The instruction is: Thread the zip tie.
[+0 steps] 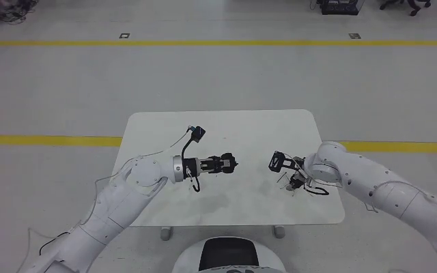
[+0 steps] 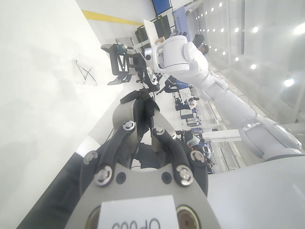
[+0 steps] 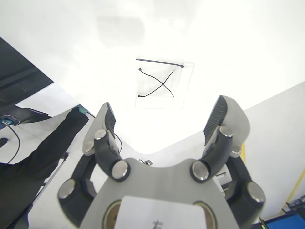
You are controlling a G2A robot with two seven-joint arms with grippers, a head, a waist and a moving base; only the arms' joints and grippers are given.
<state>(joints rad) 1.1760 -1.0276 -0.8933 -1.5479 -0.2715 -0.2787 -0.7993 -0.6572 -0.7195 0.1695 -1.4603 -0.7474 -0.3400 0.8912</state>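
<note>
Right gripper (image 3: pixel 164 103) hangs above a clear tray (image 3: pixel 152 102) near the table's (image 1: pixel 218 130) right front, fingers spread wide. In the tray we count three black zip ties (image 3: pixel 163 85): two crossed, one straight along an edge. Left gripper (image 2: pixel 143 102) sits over mid-table, fingers pressed together; we cannot tell if it holds anything.

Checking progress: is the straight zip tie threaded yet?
Unthreaded: the straight zip tie lies stretched out, tail far from its head, on the clear tray.
</note>
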